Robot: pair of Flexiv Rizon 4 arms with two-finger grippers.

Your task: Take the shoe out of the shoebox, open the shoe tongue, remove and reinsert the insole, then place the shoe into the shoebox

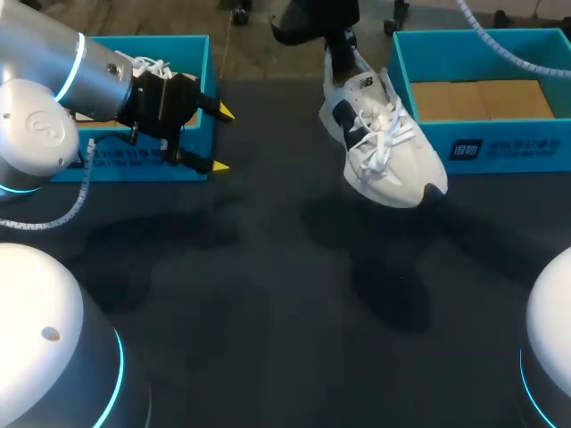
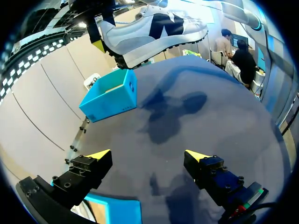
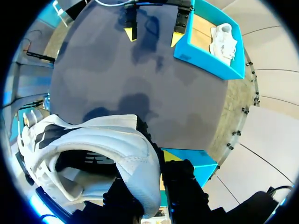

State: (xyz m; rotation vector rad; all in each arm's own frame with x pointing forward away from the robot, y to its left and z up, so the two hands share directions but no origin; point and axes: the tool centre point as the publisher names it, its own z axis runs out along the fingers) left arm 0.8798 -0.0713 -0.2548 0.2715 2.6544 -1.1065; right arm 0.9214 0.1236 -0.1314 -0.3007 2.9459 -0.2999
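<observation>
**Desk:** A dark bench (image 1: 268,312), a turquoise shoebox at each far corner. Where is the shoe?

**Me:** Out of its box. My right pincer (image 1: 342,43) is clamped on the heel collar of the white shoe (image 1: 379,147), one finger inside and one outside as far as I can tell. It holds the shoe off the bench between the two boxes, toe toward me. The right shoebox (image 1: 500,147) shows only its cardboard floor. The left shoebox (image 1: 178,46) has a second shoe (image 1: 147,64) in it.

**Desk:** And your other arm?

**Me:** My left pincer (image 1: 222,139) hovers just in front of the left shoebox, fingers wide apart, gripping nothing.

**Desk:** What could spoil it from here?

**Me:** The grip, I judge. A padded collar is soft, and the whole weight hangs from it, so a quick swing could let the shoe slip or twist. Set down toe-first, it may roll onto its side, leaving the tongue hard to reach. The loose laces could also snag a finger.
</observation>
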